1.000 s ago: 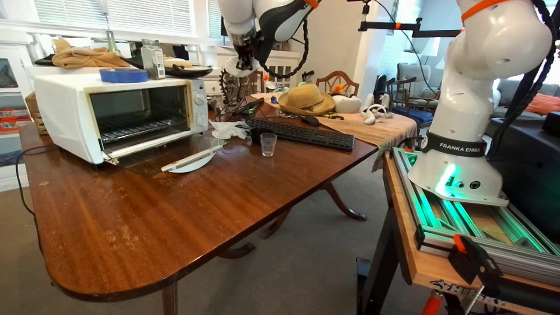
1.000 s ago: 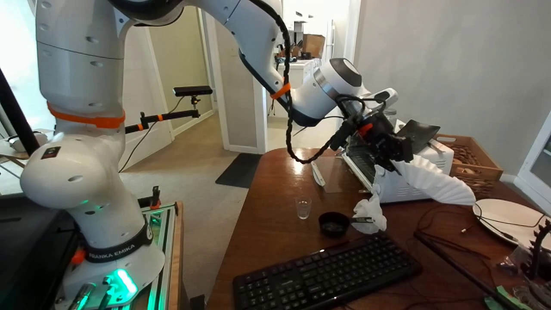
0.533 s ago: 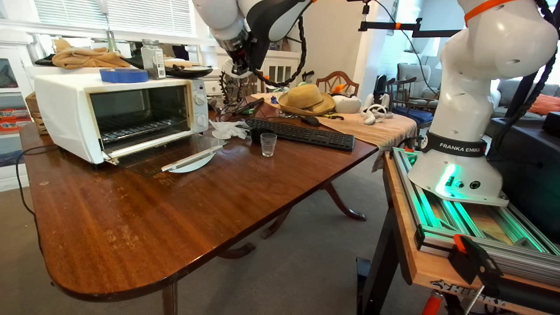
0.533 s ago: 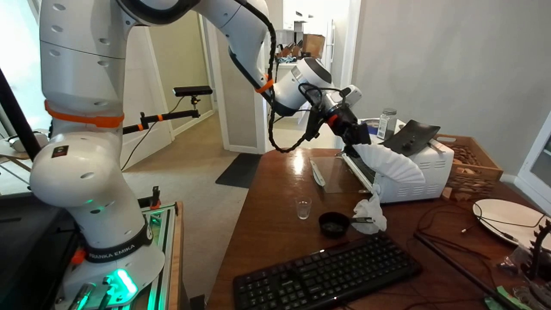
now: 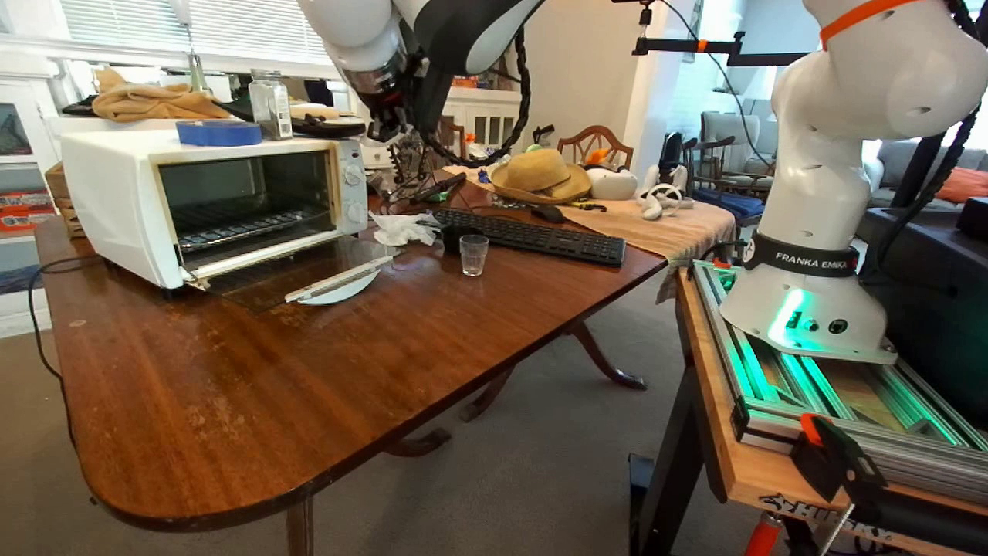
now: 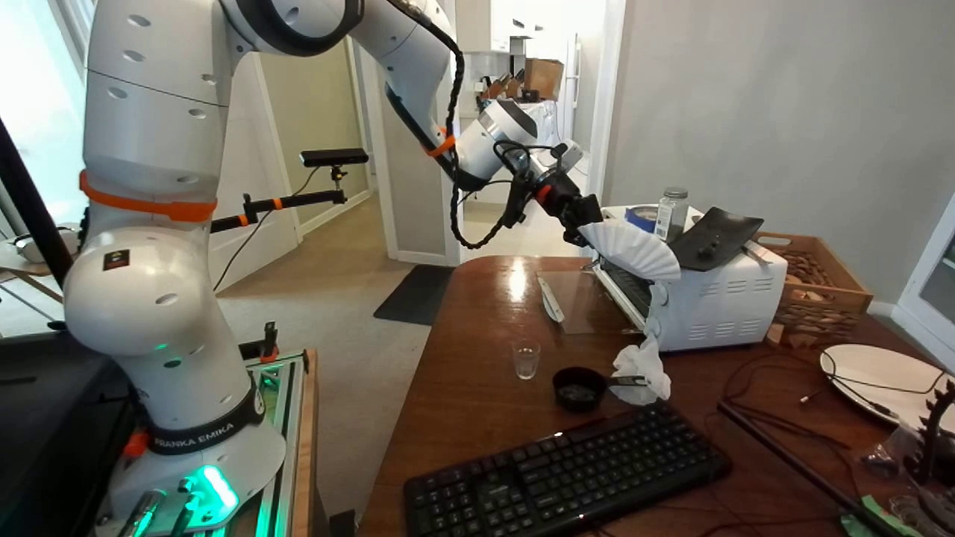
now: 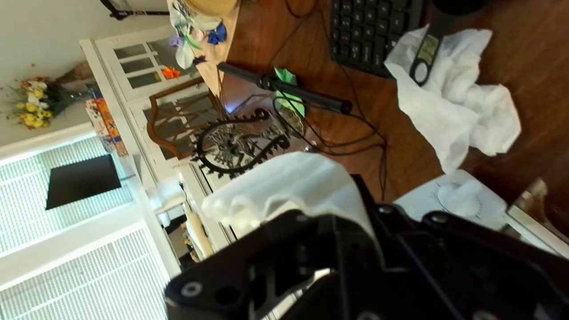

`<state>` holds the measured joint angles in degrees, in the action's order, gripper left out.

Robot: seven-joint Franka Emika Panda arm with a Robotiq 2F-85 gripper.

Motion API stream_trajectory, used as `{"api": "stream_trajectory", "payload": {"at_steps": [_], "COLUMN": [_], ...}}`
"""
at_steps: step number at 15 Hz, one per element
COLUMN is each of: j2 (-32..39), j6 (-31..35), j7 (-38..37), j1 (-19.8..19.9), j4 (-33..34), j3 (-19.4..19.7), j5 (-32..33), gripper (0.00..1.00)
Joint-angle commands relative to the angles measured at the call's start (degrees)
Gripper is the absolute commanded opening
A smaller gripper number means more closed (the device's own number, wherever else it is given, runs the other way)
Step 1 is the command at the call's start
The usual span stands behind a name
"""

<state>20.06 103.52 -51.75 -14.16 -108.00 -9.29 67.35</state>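
Beyond the wooden table (image 6: 440, 425), we saw a plain pale wall (image 6: 753, 97) in the upper right of an exterior view. Just right of that frame's centre hung the claw (image 6: 582, 227), its jaws clamped on a pleated white paper filter (image 6: 634, 252), which spread to the right, in front of the toaster oven (image 6: 720, 309) from that angle. We judged the filter very light, soft and easily crushed, only its pleats lending stiffness; a gentle pinch on the gathered end looked right to us. We counted one filter, though whether layers were nested we could not tell, one oven, one clear jar (image 6: 671, 216) on top, and lower down one drinking glass (image 6: 526, 360), one black scoop (image 6: 578, 403), one crumpled white tissue (image 6: 636, 362) and one keyboard (image 6: 567, 477).
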Motion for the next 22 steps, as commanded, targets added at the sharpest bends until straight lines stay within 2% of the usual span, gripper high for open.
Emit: {"api": "stream_trajectory", "payload": {"at_steps": [1,9,16,22], "j2": [2.56,1.6,7.33,12.53], "j6": [4.51,3.65,-1.67,-2.76], "j7": [1.91,1.22,-1.83,-5.55], "j1": [-0.43,-0.61,-5.31,-8.91], "j4": [2.51,1.7,7.72,13.11], "j3": [-0.42,-0.24,-1.61,-2.48], "j5": [2.85,1.68,1.43,0.96], "gripper": [0.0,0.0,0.0,0.0]}}
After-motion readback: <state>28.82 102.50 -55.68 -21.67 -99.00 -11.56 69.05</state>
